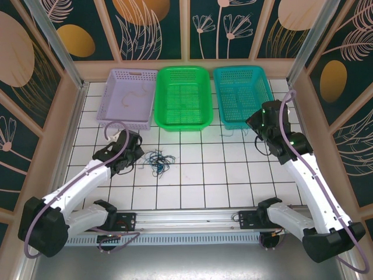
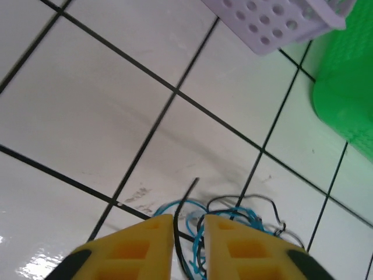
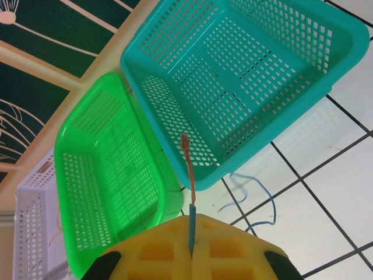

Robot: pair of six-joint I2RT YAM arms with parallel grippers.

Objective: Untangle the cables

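— Toward the table's left edge, why does the left gripper sit at the cable tangle?
— Its fingers stand narrowly apart with a black wire loose between them; I'd guess it's choosing a strand.
— And the right gripper?
— Clamped on one blue wire, just before the teal basket, probably bound for it.

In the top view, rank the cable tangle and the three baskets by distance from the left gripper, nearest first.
1. Cable tangle, just right of the left gripper.
2. Lavender basket, behind it, far left.
3. Green basket, middle of the back row.
4. Teal basket, far right.
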